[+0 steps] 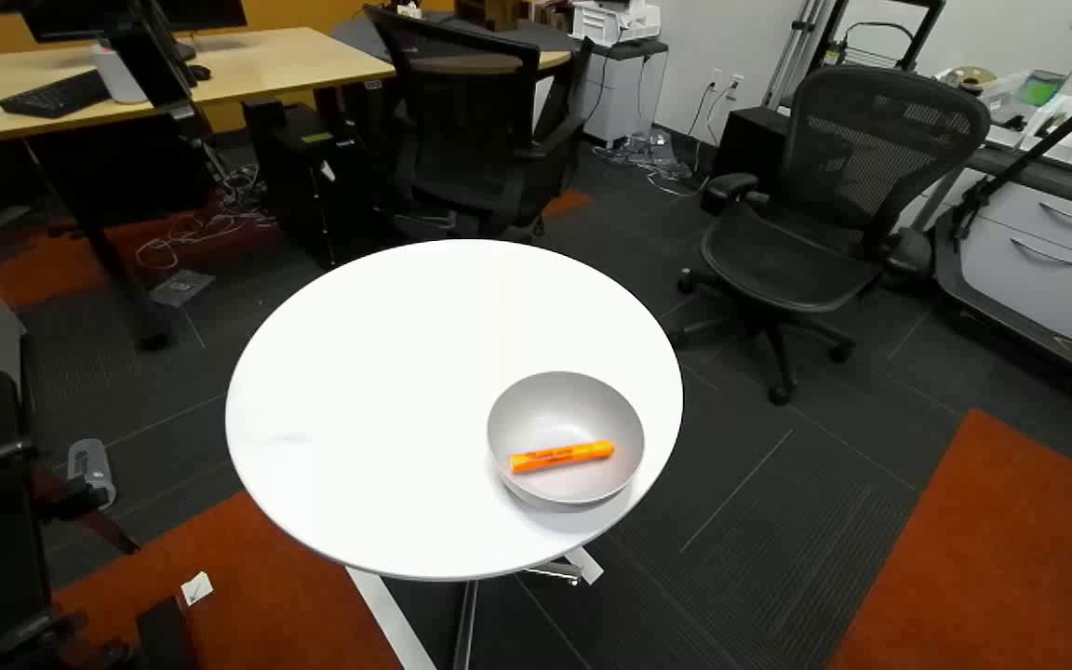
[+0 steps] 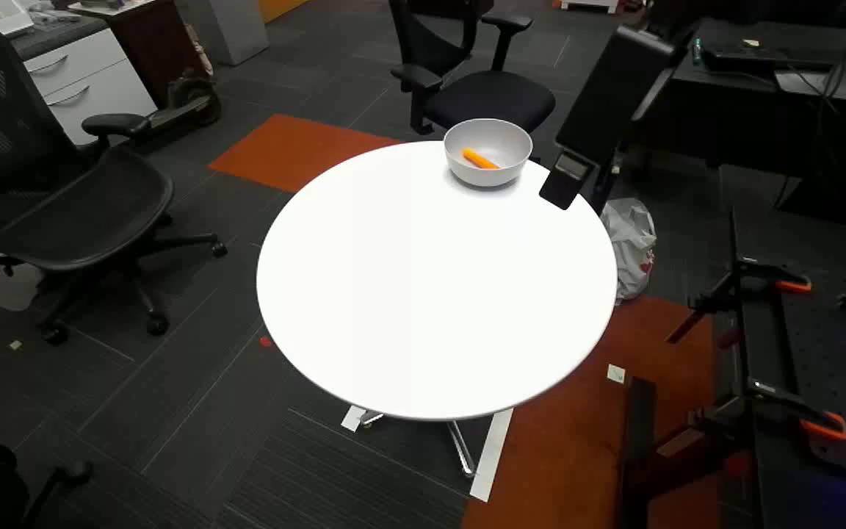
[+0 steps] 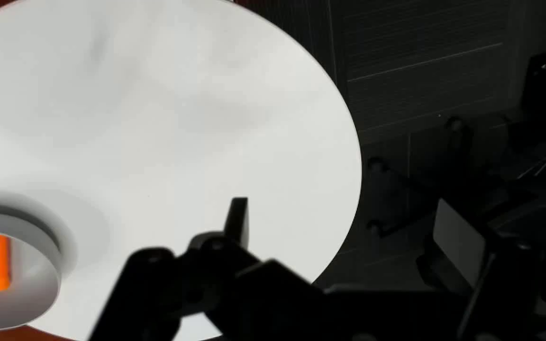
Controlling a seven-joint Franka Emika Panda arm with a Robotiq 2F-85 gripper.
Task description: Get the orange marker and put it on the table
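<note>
Here, at the wrist view's left edge, a grey bowl (image 3: 31,300), partly cut off, holds the orange marker (image 3: 0,265); to the right, the claw (image 3: 341,201) is spread, its jaws well apart. In an exterior view, a wooden desk (image 1: 257,70) stands left, the round white tabletop (image 1: 387,391) bearing the bowl fills the middle, and a black mesh chair (image 1: 797,256) stands right.

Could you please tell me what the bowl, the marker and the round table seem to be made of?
Bowl: perhaps matte plastic or coated metal; its gray surface shows only soft shading.
Marker: probably smooth plastic, bright orange with dark print.
Table: likely a laminate top, white and grainless; shiny legs suggest metal.
</note>
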